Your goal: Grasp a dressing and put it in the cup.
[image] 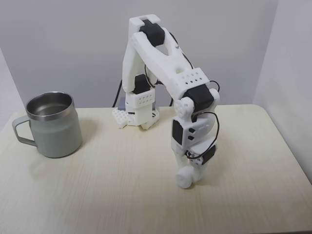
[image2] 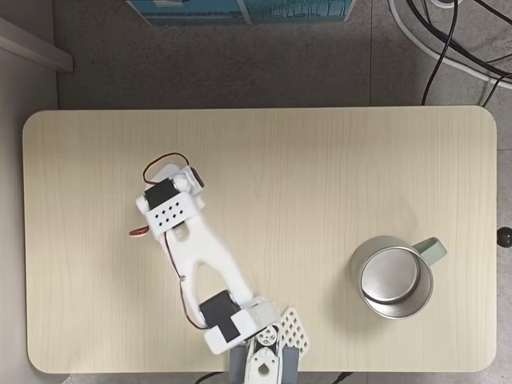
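In a fixed view, the dressing (image: 185,179), a small white fluffy roll, is at table level right of centre, at the tip of my gripper (image: 191,175). The gripper points straight down and its fingers close against the roll, which sticks out on the left. The cup (image: 56,136), a pale grey-green mug with a steel rim, stands upright at the far left with its handle to the left, well apart from the gripper. From above, the cup (image2: 426,251) is at the lower right, and the arm's wrist (image2: 170,206) covers the gripper and the dressing.
The arm's base (image: 139,114) is bolted at the table's back edge. Bare light wooden tabletop (image: 122,185) lies between gripper and cup. In the fixed view from above, cables (image2: 448,48) and a blue box (image2: 240,10) lie on the floor beyond the table.
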Controlling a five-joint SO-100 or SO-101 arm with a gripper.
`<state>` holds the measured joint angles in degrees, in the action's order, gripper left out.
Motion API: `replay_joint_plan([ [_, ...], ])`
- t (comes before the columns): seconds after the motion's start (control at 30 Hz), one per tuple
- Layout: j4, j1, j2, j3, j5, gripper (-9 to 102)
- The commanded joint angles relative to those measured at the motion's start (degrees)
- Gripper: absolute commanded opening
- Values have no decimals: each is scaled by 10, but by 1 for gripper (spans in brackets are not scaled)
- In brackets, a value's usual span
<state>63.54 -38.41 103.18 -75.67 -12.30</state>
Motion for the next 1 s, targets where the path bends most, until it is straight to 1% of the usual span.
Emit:
replay_joint_plan([
  [0.0,4,5,-50,4,3,0],
  [0.1,44,26,-120,-2,17,0],
  [0.2,112,59,-201,-35,36,0],
  [0.37,240,142,-323,-135,58,0],
  [0.43,277,185,-363,-171,66,0],
  [0.57,314,309,-437,-202,91,0],
  [0.77,357,557,-469,-243,131,0],
  [0.87,371,664,-462,-243,116,0],
  [0.97,379,739,-457,-212,68,0],
])
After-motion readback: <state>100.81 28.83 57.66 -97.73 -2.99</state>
